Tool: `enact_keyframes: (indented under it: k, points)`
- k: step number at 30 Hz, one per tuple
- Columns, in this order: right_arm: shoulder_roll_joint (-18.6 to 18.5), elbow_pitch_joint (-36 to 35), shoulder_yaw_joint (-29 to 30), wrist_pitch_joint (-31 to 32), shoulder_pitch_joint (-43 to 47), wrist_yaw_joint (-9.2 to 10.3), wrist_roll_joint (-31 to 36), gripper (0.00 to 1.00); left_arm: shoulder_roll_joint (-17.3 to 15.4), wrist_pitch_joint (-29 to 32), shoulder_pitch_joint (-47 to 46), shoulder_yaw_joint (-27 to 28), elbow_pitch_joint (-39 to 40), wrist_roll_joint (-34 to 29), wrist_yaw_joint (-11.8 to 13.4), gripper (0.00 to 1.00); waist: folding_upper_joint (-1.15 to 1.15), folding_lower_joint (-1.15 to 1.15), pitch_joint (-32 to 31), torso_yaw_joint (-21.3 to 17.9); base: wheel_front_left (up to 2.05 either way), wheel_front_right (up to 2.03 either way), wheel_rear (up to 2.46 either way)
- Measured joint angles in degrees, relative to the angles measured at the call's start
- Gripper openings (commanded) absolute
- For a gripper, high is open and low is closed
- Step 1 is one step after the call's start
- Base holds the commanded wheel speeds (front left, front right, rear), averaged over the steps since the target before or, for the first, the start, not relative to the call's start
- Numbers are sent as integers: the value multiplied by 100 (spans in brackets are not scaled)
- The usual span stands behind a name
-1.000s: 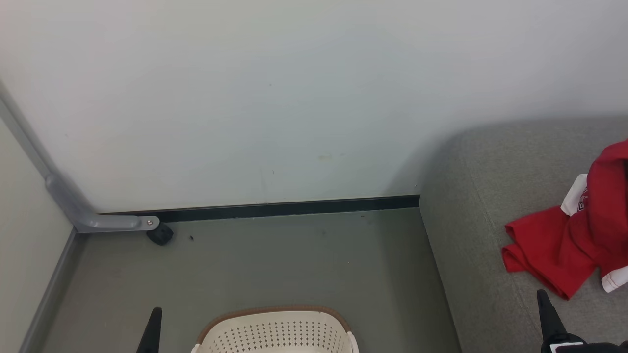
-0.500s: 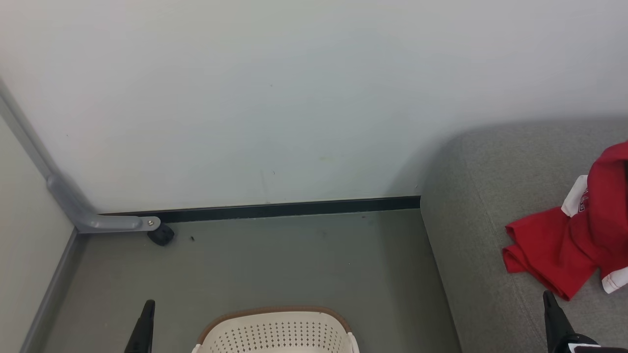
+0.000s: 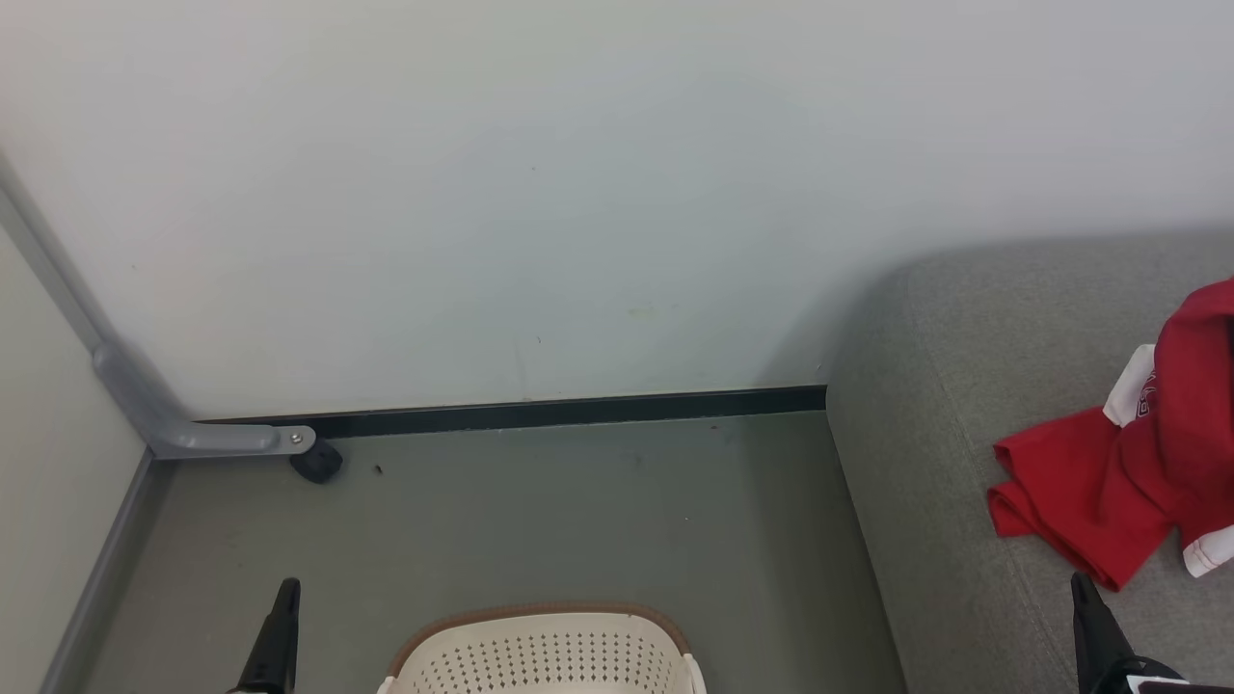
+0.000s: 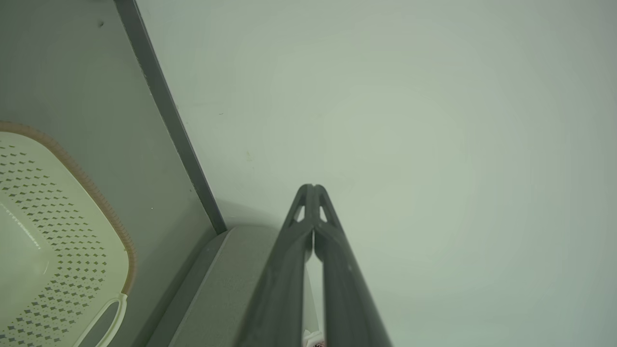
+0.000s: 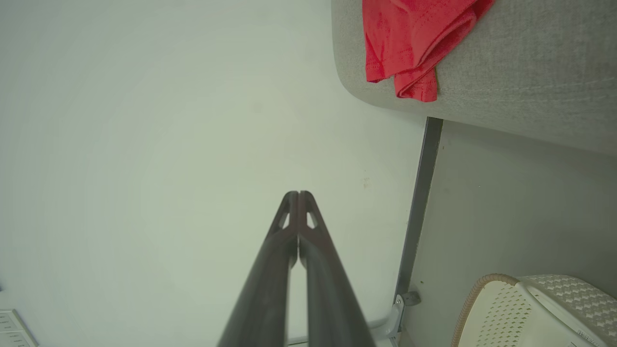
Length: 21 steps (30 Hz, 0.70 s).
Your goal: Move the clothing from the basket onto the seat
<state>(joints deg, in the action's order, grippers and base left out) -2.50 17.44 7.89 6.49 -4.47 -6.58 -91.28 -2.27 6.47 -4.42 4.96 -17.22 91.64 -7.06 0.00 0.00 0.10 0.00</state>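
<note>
The cream-white perforated basket (image 3: 545,651) with its brown rim stands on the floor at the bottom centre; what shows of its inside is bare. It also appears as the basket (image 4: 53,231) and the basket (image 5: 535,311) in the wrist views. The red and white clothing (image 3: 1118,472) lies on the grey seat (image 3: 945,386) at the right; the clothing (image 5: 409,43) rests near the seat's (image 5: 530,86) rounded corner. My left gripper (image 3: 286,590) is left of the basket, shut and empty. My right gripper (image 3: 1082,583) is over the seat just below the clothing, shut and empty.
A pale wall (image 3: 578,193) with a dark skirting strip (image 3: 578,410) runs behind the grey floor (image 3: 578,511). A grey metal bracket (image 3: 222,439) with a black foot (image 3: 316,463) sits in the left corner, beside a side wall (image 3: 48,482).
The left gripper tip has risen slightly in the head view; the right tip stays at about the same height. The left one shifted a little leftward and the right one a little rightward. Basket and clothing stay put.
</note>
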Motion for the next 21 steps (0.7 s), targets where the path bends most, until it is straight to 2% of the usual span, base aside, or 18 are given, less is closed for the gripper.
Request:
enact_keyframes:
  k: [21]
  points:
    - [1, -2, -1, 0, 0, 0, 0, 0, 2, 0, 0, 0, 0, 1, 0, 0, 0, 0, 1, 0, 0, 0, 0]
